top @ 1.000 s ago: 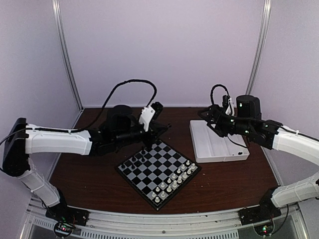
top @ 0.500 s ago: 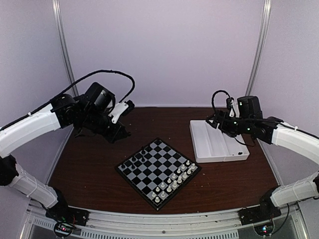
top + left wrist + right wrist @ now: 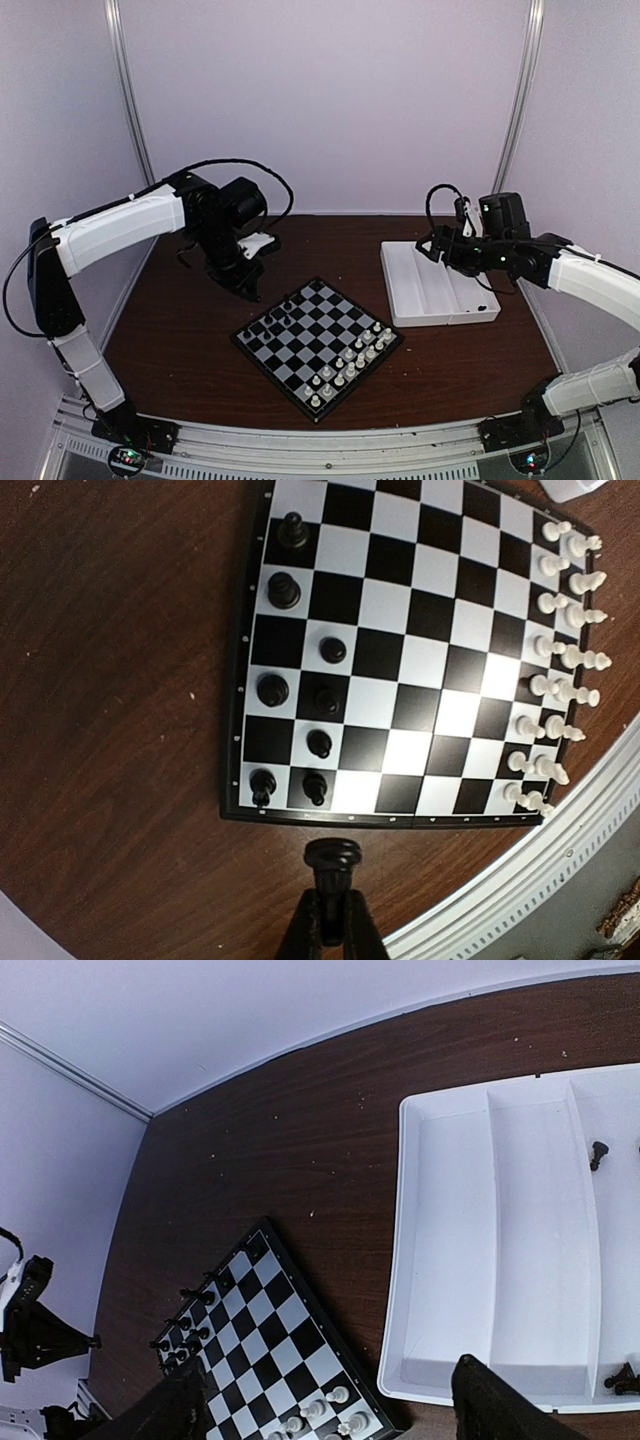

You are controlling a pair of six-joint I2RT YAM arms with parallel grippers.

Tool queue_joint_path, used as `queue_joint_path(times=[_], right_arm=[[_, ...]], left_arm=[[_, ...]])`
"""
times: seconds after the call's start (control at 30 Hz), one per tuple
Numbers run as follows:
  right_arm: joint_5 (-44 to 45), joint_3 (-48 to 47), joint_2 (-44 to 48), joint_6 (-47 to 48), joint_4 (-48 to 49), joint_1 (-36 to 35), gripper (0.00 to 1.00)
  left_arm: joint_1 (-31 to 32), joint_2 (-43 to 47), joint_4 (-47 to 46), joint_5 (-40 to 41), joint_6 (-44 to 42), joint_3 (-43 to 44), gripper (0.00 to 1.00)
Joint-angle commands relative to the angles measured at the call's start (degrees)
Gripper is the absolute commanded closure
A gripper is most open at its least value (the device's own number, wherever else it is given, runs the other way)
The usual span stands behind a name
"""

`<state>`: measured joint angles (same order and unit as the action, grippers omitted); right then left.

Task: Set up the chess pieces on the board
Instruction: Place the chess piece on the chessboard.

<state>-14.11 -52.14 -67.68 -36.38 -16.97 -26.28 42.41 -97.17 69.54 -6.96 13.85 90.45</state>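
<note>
Now the left tool (image 3: 332,888) is clamped shut on 1 black chess piece (image 3: 333,857). Ahead of it on the counter (image 3: 120,730) lies the board (image 3: 400,650), where 9 black chessmen (image 3: 283,588) stand. The right tool (image 3: 330,1370) gapes wide, empty, above the white tray (image 3: 450,1260).

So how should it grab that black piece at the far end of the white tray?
Probably from straight above, with the open right gripper straddling the black piece at its slim waist: the tray wall beside it hinders a sideways reach. Standing or lying, I cannot tell.
</note>
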Motion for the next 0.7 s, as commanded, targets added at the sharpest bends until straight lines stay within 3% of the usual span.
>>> queue_joint_path(times=[0.0,0.3,0.67], right_arm=[[0.74,0.99,2.4,0.84,-1.3,0.6,0.17],[0.11,1.44,1.19,0.82,-0.81,1.45,0.17],[-0.74,1.42,0.0,0.53,0.01,1.67,0.17]], left_arm=[[-0.57,-3.54,6.2,3.02,-1.22,4.96,1.0],[-0.67,-11.11,10.87,5.9,-3.63,8.78,1.0],[-0.69,-16.06,8.33,6.13,-4.69,8.49,1.0]])
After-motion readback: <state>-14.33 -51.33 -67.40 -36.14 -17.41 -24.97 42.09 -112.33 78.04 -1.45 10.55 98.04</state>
